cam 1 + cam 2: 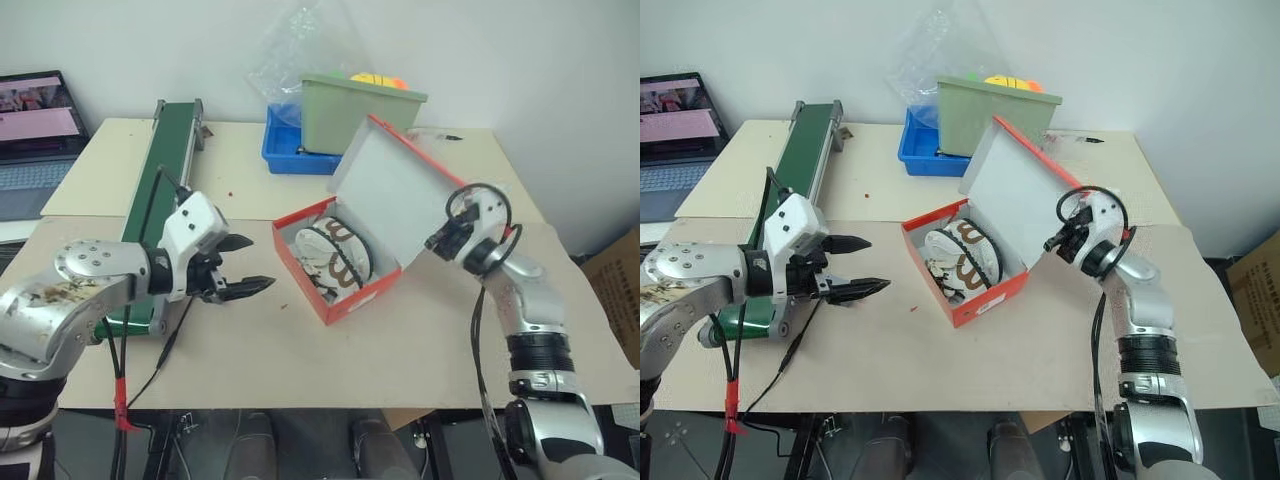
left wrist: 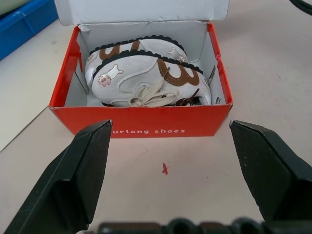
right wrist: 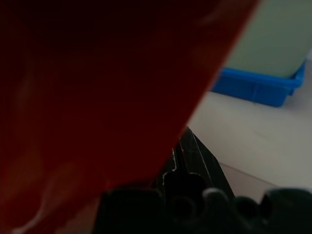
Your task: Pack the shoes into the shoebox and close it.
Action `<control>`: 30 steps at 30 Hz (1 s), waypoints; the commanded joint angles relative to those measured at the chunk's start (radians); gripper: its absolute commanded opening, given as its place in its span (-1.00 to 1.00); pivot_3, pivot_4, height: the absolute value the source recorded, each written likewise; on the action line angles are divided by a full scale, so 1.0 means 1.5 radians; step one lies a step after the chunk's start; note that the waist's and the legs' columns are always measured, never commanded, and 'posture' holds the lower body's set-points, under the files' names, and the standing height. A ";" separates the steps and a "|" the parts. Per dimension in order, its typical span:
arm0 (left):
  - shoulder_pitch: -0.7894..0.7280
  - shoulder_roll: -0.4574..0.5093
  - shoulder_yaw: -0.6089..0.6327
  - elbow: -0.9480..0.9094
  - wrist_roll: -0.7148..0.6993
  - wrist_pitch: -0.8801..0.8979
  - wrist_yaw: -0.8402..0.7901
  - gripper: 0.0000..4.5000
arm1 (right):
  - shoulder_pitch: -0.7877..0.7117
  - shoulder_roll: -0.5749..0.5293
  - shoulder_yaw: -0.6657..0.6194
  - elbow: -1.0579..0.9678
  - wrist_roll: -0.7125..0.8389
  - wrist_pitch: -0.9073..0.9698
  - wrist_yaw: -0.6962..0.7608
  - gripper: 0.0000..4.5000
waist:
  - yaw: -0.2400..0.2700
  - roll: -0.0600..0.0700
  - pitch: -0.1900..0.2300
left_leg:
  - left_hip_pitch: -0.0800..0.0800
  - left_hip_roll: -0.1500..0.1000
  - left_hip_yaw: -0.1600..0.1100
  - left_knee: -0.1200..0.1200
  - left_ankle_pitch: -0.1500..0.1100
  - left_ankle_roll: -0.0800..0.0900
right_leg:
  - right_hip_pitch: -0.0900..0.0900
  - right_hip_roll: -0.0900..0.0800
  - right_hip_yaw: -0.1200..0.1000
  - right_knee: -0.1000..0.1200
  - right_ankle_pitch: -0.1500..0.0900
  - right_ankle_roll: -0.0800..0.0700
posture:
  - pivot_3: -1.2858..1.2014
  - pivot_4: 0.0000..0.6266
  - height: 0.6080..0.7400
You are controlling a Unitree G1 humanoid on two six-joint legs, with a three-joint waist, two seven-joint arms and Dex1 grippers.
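Note:
The red-orange shoebox [image 1: 345, 298] stands open in the middle of the table. Its white-lined lid [image 1: 395, 190] is raised and leans back to the right. Both cream-white shoes [image 1: 338, 255] with brown trim lie inside on their sides, laces toward the front wall [image 2: 146, 129]. My left gripper [image 1: 260, 262] hovers open to the left of the box and points at it, its black fingers [image 2: 80, 170] spread wide with nothing between them. Behind the lid, my right gripper [image 1: 442, 238] is shut against the lid's red outer face [image 3: 97, 87], with its fingers [image 3: 192, 158] pressed together.
A green plastic bin [image 1: 360, 112] sits in a blue tray [image 1: 285, 152] at the back, with a clear plastic bag behind it. A green conveyor [image 1: 165, 165] runs along the left side. A laptop [image 1: 35, 130] lies beyond it. A black cable [image 1: 150, 375] trails over the front edge.

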 commanded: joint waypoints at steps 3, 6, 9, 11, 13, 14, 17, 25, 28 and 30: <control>-0.012 -0.007 0.001 0.002 0.018 -0.023 -0.011 0.84 | 0.013 -0.014 0.015 -0.155 0.091 0.140 0.030 -0.98 | -0.001 0.000 0.000 | 0.000 0.000 0.000 0.000 0.000 0.000 | 0.000 0.000 0.000 0.000 0.000 0.000 | 0.03 -0.52 1.00; -0.009 -0.007 0.007 0.009 0.031 -0.035 -0.013 0.84 | 0.022 -0.005 0.042 -0.184 0.110 0.189 0.036 -0.98 | -0.002 0.000 0.000 | 0.000 0.000 0.000 0.000 0.000 0.000 | 0.000 0.000 0.000 0.000 0.000 0.000 | 0.03 -0.52 1.00; 0.002 -0.003 0.010 0.013 0.043 -0.045 -0.013 0.84 | 0.022 0.009 0.074 -0.170 0.082 0.184 0.024 -0.98 | -0.002 0.000 0.000 | 0.000 0.000 0.000 0.000 0.000 0.000 | 0.000 0.000 0.000 0.000 0.000 0.000 | 0.03 -0.52 1.00; 0.008 -0.004 0.021 0.008 0.042 -0.042 -0.008 0.84 | 0.015 0.021 0.095 -0.149 0.061 0.175 0.015 -0.98 | -0.002 0.000 0.000 | 0.000 0.000 0.000 0.000 0.000 0.000 | 0.000 0.000 0.000 0.000 0.000 0.000 | 0.03 -0.52 1.00; 0.013 -0.009 0.033 0.002 0.038 -0.035 -0.002 0.84 | 0.004 0.032 0.107 -0.134 0.052 0.175 0.009 -0.98 | -0.002 0.000 0.000 | 0.000 0.000 0.000 0.000 0.000 0.000 | 0.000 0.000 0.000 0.000 0.000 0.000 | 0.03 -0.52 1.00; 0.016 -0.010 0.037 0.000 0.038 -0.034 0.001 0.84 | -0.001 0.033 0.118 -0.126 0.041 0.173 0.010 -0.98 | -0.002 0.000 0.000 | 0.000 0.000 0.000 0.000 0.000 0.000 | 0.000 0.000 0.000 0.000 0.000 0.000 | 0.03 -0.52 1.00; 0.030 -0.011 0.049 -0.009 0.040 -0.033 0.012 0.84 | -0.020 0.062 0.143 -0.088 0.022 0.162 0.008 -0.98 | -0.003 0.000 0.000 | 0.000 0.000 0.000 0.000 0.000 0.000 | -0.001 0.000 0.000 0.000 0.000 0.000 | 0.03 -0.52 1.00; 0.063 -0.027 0.080 -0.039 0.034 -0.018 0.052 0.84 | -0.035 0.093 0.251 0.004 -0.093 0.092 0.013 -0.98 | -0.002 0.000 0.000 | 0.000 0.000 0.000 0.000 0.000 0.000 | 0.000 0.000 0.000 0.000 0.000 0.000 | 0.03 -0.52 1.00; 0.070 -0.037 0.086 -0.048 0.033 -0.014 0.066 0.84 | -0.029 0.096 0.301 0.047 -0.149 0.071 0.010 -0.98 | -0.004 -0.001 -0.001 | 0.000 0.000 0.000 0.000 0.000 0.000 | 0.000 0.000 0.000 0.000 0.000 0.000 | 0.03 -0.52 1.00; 0.072 -0.043 0.086 -0.053 0.034 -0.013 0.072 0.84 | -0.031 0.087 0.350 0.096 -0.220 0.029 -0.003 -0.98 | -0.007 -0.002 -0.002 | 0.002 0.000 0.000 0.000 0.000 0.000 | 0.001 0.000 0.000 0.001 0.000 0.000 | 0.03 -0.52 1.00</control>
